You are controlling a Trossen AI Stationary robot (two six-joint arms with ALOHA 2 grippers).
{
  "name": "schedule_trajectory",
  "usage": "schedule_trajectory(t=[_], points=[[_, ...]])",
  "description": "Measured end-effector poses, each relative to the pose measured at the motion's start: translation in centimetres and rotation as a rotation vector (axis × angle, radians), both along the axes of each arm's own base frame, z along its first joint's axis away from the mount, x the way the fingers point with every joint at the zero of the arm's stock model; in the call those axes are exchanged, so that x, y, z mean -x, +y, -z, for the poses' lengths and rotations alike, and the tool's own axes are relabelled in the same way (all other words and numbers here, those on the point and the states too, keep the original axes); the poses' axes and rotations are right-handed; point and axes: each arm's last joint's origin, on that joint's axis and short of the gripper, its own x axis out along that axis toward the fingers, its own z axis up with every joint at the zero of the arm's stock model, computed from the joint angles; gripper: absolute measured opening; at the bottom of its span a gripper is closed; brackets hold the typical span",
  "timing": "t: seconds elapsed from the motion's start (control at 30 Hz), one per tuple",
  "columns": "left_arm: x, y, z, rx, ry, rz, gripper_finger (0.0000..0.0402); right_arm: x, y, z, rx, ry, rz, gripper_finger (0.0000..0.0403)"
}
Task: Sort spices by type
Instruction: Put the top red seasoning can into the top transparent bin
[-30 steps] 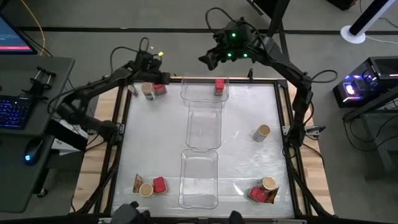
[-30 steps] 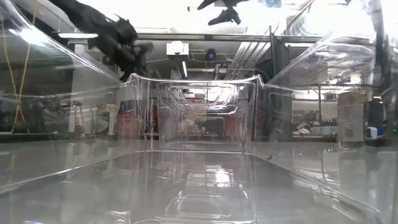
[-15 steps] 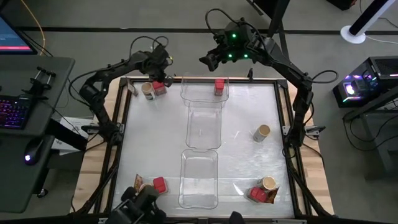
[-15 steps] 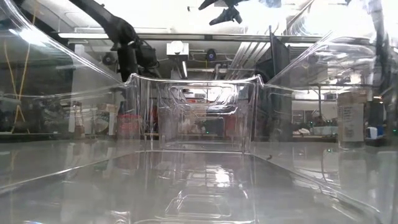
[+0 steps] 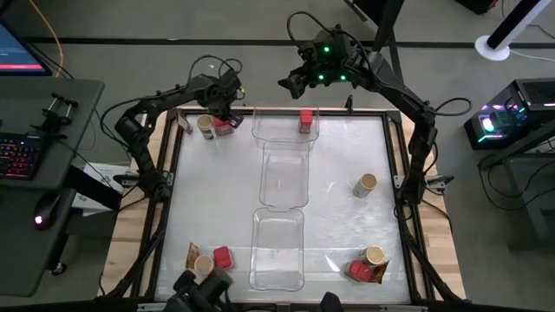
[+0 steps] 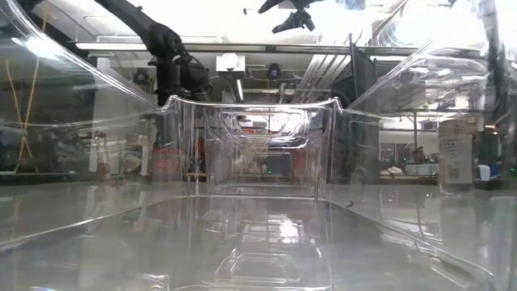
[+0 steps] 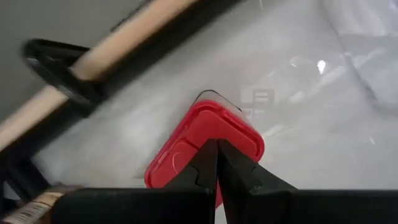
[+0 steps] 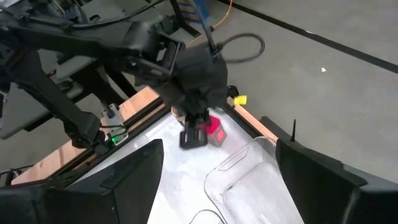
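Observation:
At the far left corner a red boxy container point(image 5: 224, 126) stands beside a tan-topped jar point(image 5: 206, 126). My left gripper point(image 7: 216, 144) is shut and points down over that red container point(image 7: 205, 146); the right wrist view shows it point(image 8: 191, 138) close beside the container point(image 8: 214, 130). My right gripper point(image 5: 290, 84) hangs open high above the table's far edge, holding nothing. Another red container point(image 5: 305, 120) stands in the far clear tray point(image 5: 284, 134). A jar point(image 5: 365, 185) stands alone at the right. My left gripper has its shut fingertips point(image 7: 211, 155) over the lid of the red container point(image 7: 186, 155), coming from above and pointing down. The container stands upright on the table. I cannot tell whether the fingertips touch the lid.
Two more clear trays point(image 5: 284, 178) point(image 5: 277, 247) lie in a line down the table's middle. Near left are a packet point(image 5: 192, 253), a jar point(image 5: 204, 264) and a red container point(image 5: 223, 257). Near right are a jar point(image 5: 374, 256), a red container point(image 5: 358, 270) and a packet point(image 5: 379, 274).
My left gripper has swung down toward the red container at the far left corner. It has tipped from a slant until it points nearly straight down, and it has stayed shut. The spices have not moved.

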Motion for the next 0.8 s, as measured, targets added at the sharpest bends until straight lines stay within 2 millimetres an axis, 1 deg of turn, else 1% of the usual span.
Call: schedule_trajectory(t=[0.13, 0.27, 0.53, 0.6, 0.67, 0.8], points=[[-1.9, -1.9, 0.0, 0.021, -0.023, 0.052, 0.0, 0.0, 0.0, 0.0, 0.005, 0.002, -0.004, 0.0307], [-3.3, -4.3, 0.1, 0.063, 0.014, 0.122, 0.0, 0.0, 0.0, 0.0, 0.006, 0.003, -0.004, 0.0307], [-4.4, -10.1, -0.1, 0.201, 0.187, 0.313, 0.0, 0.0, 0.0, 0.1, 0.015, 0.015, -0.013, 0.0307], [-4.8, -11.2, -0.5, 0.199, 0.192, 0.397, 0.0, 0.0, 0.0, 0.1, 0.017, 0.015, -0.014, 0.0307], [-5.0, -11.9, -1.3, 0.177, 0.195, 0.453, 0.0, 0.0, 0.0, 0.1, 0.017, 0.014, -0.014, 0.0307], [-4.3, -12.2, -4.0, 0.115, 0.137, 0.515, 0.0, 0.0, 0.0, 0.1, 0.017, 0.014, -0.014, 0.0307]])
